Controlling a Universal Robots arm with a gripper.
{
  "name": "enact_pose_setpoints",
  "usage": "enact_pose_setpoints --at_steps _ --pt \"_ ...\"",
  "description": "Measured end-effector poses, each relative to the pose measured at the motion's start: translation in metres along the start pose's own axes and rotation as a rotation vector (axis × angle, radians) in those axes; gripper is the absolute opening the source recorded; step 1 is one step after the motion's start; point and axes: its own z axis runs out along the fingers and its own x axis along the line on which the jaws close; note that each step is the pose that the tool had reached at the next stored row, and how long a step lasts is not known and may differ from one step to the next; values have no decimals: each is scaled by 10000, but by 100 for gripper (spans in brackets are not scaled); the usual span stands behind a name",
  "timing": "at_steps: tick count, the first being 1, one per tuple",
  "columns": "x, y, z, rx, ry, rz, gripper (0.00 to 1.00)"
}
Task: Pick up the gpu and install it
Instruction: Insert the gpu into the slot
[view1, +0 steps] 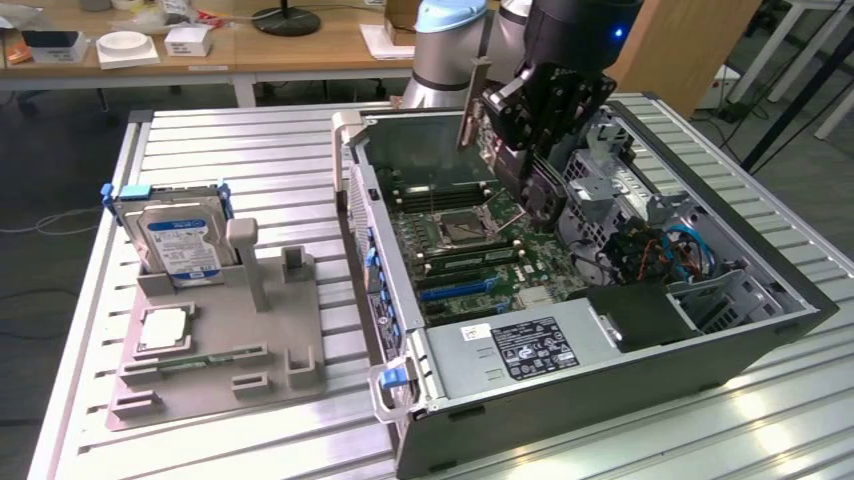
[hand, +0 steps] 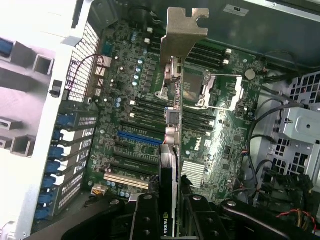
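One card aloft: gpu (hand: 172, 125) pinched edge-on in partly closed gripper (hand: 170, 222), hanging over the motherboard (view1: 527, 258) inside the open case (view1: 641, 390). Install step, not yet seated. Seemingly wanting its edge squared over the blue slot (hand: 140, 137), toward the near side.

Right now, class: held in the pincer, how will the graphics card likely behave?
Probably stiff: the graphics card juts straight from the pincer without sagging. Likely fragile: thin, edge-held. Its far-end metal bracket might lever it askew.
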Motion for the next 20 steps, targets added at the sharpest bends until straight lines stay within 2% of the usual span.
enact_pose_setpoints --at_steps 20 --pt "-12 -3 1 -39 80 -1657 26"
